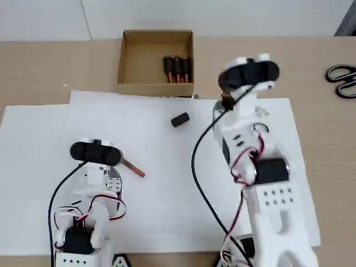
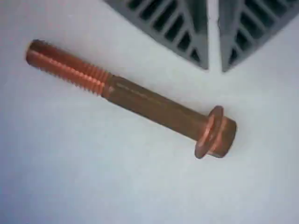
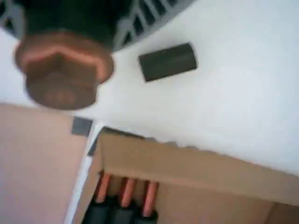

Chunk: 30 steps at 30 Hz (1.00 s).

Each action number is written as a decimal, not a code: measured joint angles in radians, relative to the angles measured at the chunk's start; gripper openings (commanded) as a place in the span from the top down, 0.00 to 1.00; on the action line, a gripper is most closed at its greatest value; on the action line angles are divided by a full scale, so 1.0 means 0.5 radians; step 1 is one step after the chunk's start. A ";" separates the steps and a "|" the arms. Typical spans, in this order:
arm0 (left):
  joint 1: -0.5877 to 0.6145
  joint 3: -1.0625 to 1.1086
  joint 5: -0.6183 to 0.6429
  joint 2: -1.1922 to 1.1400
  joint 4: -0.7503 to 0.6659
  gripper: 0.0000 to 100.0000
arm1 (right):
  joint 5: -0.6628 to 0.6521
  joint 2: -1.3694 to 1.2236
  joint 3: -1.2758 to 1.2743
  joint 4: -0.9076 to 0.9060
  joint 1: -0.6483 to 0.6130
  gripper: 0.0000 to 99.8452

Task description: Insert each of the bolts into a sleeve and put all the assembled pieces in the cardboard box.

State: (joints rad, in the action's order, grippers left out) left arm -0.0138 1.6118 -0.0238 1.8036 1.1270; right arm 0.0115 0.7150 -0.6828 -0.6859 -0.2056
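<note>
A copper bolt [image 2: 131, 95] lies flat on the white sheet [image 2: 93, 186], just beyond my left gripper [image 2: 215, 65], whose grey fingers stand close together with nothing between them. From above, this bolt [image 1: 133, 168] is right of the left gripper [image 1: 113, 177]. My right gripper [image 3: 70, 28] is shut on a bolt in a black sleeve; its copper head [image 3: 63, 70] points at the camera. From above, the right gripper [image 1: 227, 98] hangs right of the cardboard box [image 1: 129, 61]. A loose black sleeve [image 1: 179, 119] [image 3: 167, 61] lies on the sheet. Three assembled pieces [image 1: 177, 69] [image 3: 124, 200] lie in the box.
Black scissors [image 1: 342, 79] lie on the wooden table at the far right. The white sheet [image 1: 167, 200] covers most of the table in front of the box. A small dark tab [image 3: 82, 126] sits at the sheet's edge by the box.
</note>
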 measured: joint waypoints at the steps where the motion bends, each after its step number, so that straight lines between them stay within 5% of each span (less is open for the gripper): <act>1: -0.025 0.000 -0.009 0.000 0.000 0.99 | -0.068 -0.095 0.000 0.135 0.000 1.00; 10: -0.245 0.000 -0.233 0.000 0.000 0.99 | -0.767 -0.982 0.396 0.844 -0.086 1.00; 25: -0.252 0.000 -0.245 0.000 0.055 0.99 | -1.356 -2.424 1.811 0.893 -0.242 0.98; 30: -0.252 0.000 -0.245 0.000 0.058 0.99 | -1.427 -2.654 1.961 0.893 -0.261 0.84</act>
State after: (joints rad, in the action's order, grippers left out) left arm -0.1396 1.6118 -0.1465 1.8036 1.1561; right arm -0.7020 -0.6122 0.2977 -0.2394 -0.3360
